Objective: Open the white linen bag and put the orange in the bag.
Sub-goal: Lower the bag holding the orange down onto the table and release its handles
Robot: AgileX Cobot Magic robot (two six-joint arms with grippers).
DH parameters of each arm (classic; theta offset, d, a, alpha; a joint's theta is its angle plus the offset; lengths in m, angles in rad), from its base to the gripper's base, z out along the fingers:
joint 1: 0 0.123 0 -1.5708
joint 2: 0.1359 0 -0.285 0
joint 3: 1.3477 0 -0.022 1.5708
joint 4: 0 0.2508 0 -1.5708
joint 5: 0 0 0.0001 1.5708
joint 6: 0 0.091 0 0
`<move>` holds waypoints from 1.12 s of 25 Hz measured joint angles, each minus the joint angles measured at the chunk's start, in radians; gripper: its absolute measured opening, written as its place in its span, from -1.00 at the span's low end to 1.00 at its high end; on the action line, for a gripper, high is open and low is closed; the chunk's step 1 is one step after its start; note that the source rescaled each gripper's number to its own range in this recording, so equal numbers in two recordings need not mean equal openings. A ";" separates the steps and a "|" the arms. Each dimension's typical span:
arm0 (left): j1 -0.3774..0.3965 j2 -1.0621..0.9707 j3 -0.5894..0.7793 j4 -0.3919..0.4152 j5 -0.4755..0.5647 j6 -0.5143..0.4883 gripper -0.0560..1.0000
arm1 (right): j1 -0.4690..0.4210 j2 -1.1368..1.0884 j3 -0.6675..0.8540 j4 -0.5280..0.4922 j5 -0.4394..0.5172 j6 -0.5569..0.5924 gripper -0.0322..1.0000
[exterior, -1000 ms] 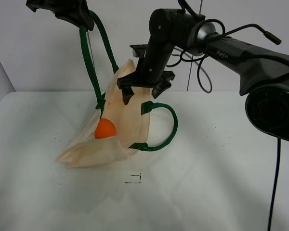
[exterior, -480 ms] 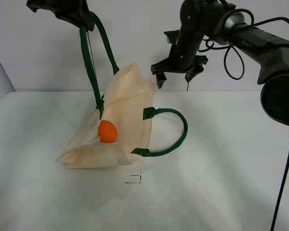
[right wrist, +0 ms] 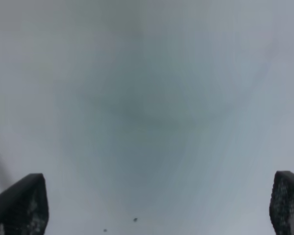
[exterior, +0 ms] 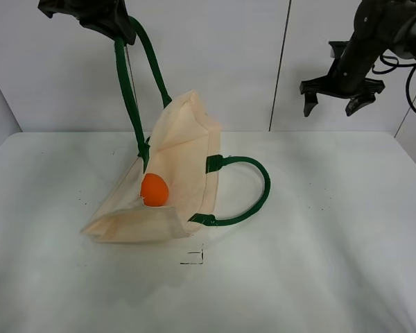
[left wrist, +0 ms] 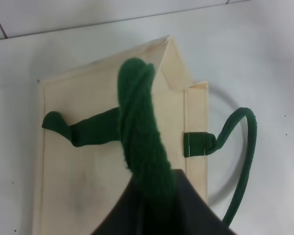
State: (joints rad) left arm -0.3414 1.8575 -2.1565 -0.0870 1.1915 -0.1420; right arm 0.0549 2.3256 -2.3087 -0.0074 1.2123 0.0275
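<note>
My left gripper (exterior: 114, 28) is clamped on one green handle (exterior: 128, 90), holding up the top edge of the bag (exterior: 184, 159). The orange (exterior: 154, 189) sits in its open mouth, toward 7 o'clock. The other handle (exterior: 256, 198) loops out at 3 o'clock over the table (exterior: 319, 243). My right gripper (exterior: 331, 104), jaws apart and holding nothing, hangs at 2 o'clock, well apart from the bag.

Cream linen bag (exterior: 182, 156), mouth open (one green handle (exterior: 128, 90) pulled up), orange (exterior: 154, 189) inside, near btm
</note>
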 joint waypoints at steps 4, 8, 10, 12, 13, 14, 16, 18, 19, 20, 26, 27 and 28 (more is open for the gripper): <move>0.000 0.000 0.000 0.000 0.000 0.000 -0.89 | -0.007 0.000 0.002 0.007 0.000 -0.004 1.00; 0.000 0.000 0.000 0.000 0.000 0.000 -0.89 | -0.007 -0.047 0.083 0.007 -0.001 -0.006 1.00; 0.000 0.000 0.000 0.000 0.000 0.000 -0.89 | -0.007 -0.106 0.172 0.007 -0.002 -0.006 1.00; 0.000 0.000 0.000 0.000 0.000 0.000 -0.89 | -0.007 -0.194 0.274 0.001 -0.002 -0.006 1.00; 0.000 0.000 0.000 0.000 0.000 0.000 -0.89 | -0.007 -0.247 0.336 0.001 -0.003 -0.006 1.00; 0.000 0.000 0.000 0.000 0.000 0.000 -0.89 | -0.007 -0.294 0.404 0.001 -0.003 -0.006 1.00; 0.000 0.000 0.000 0.000 0.000 0.000 -0.89 | -0.007 -0.415 0.536 0.001 -0.003 -0.006 1.00; 0.000 0.000 0.000 0.000 0.000 0.000 -0.89 | -0.007 -0.534 0.688 0.001 -0.003 -0.006 1.00; 0.000 0.000 0.000 0.000 0.000 0.000 -0.89 | -0.007 -0.601 0.752 0.001 -0.003 -0.006 1.00; 0.000 0.000 0.000 0.000 0.000 0.000 -0.89 | -0.007 -0.669 0.830 0.001 -0.003 -0.006 1.00; 0.000 0.000 0.000 0.000 0.000 0.000 -0.89 | -0.007 -1.089 1.255 0.001 -0.002 -0.006 1.00; 0.000 0.000 0.000 0.000 0.000 0.000 -0.89 | -0.007 -1.161 1.324 0.001 -0.001 -0.006 1.00; 0.000 0.000 0.000 0.000 0.000 0.000 -0.89 | -0.007 -1.221 1.389 0.001 -0.001 -0.007 1.00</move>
State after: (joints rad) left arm -0.3414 1.8575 -2.1565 -0.0870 1.1915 -0.1420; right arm 0.0476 1.1049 -0.9201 -0.0061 1.2111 0.0203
